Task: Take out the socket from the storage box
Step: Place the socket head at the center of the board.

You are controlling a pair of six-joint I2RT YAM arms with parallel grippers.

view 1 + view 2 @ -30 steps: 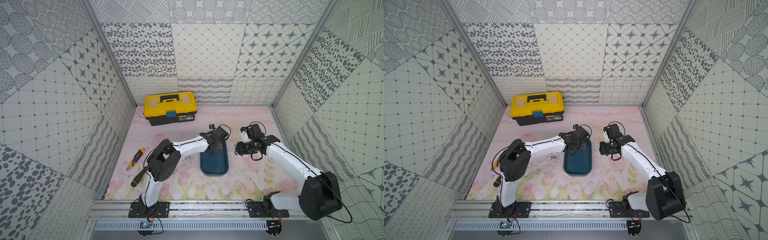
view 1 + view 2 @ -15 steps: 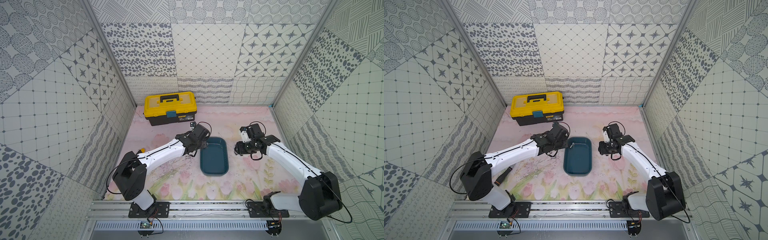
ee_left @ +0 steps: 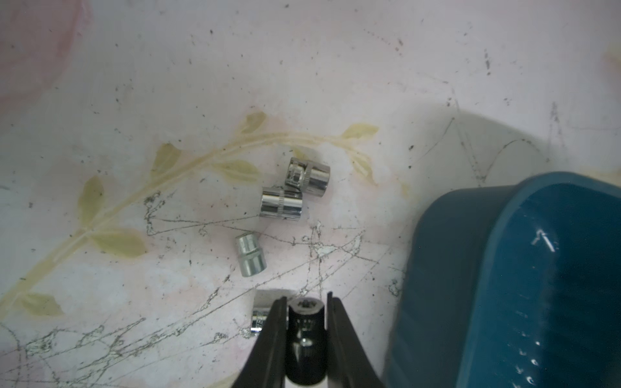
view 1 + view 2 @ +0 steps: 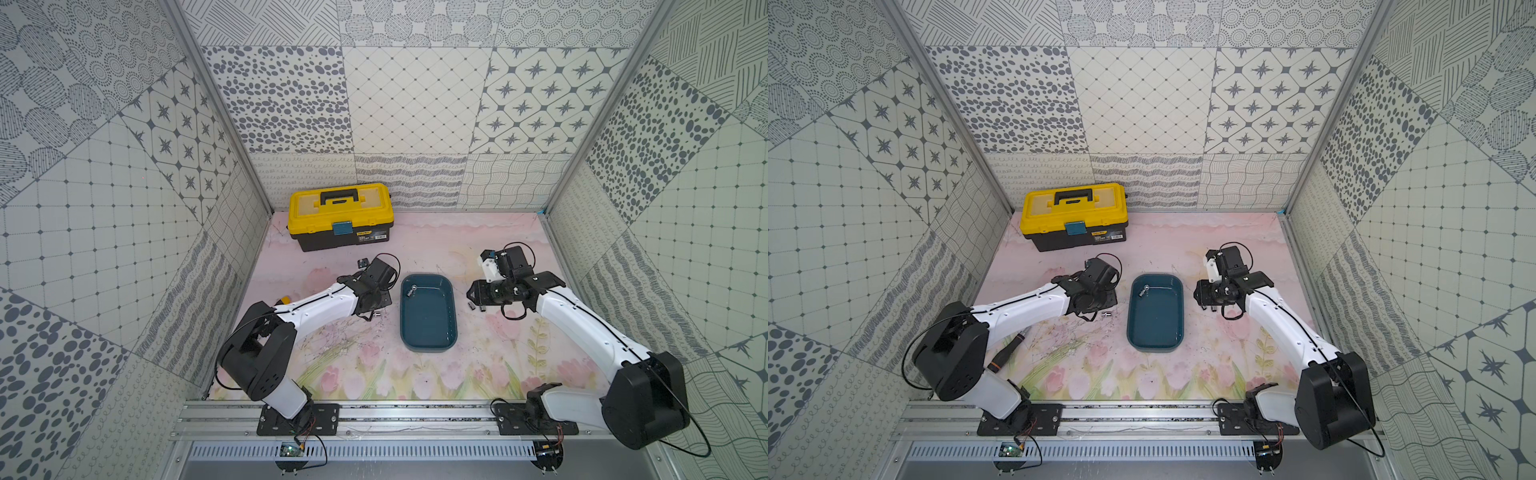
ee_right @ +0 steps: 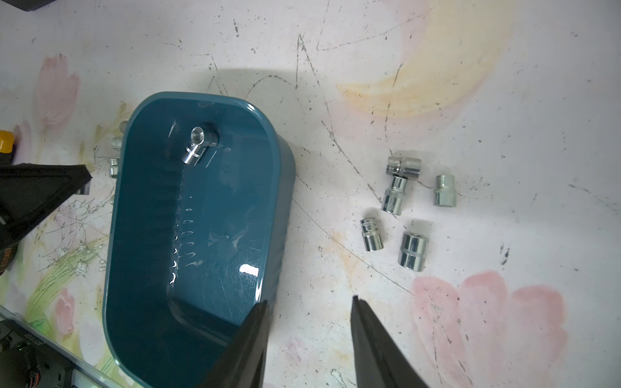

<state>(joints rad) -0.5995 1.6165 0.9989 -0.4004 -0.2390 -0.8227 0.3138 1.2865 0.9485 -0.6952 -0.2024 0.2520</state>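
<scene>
The storage box is a shallow teal tub mid-mat, seen in both top views. Two chrome sockets lie at its far end. My left gripper is shut on another socket, which looks dark in shadow. It hangs just over the mat, left of the box's wall. Several loose sockets lie on the mat ahead of it. My right gripper stands open and empty over the mat by the box's right side.
A yellow-lidded black toolbox stands at the back left. A black-handled tool lies beside the left arm. Several chrome sockets lie on the mat right of the box. Patterned walls close in on three sides.
My left arm has swung out of the box's far end to the mat on its left, still shut on the socket. The right arm has stayed put.
</scene>
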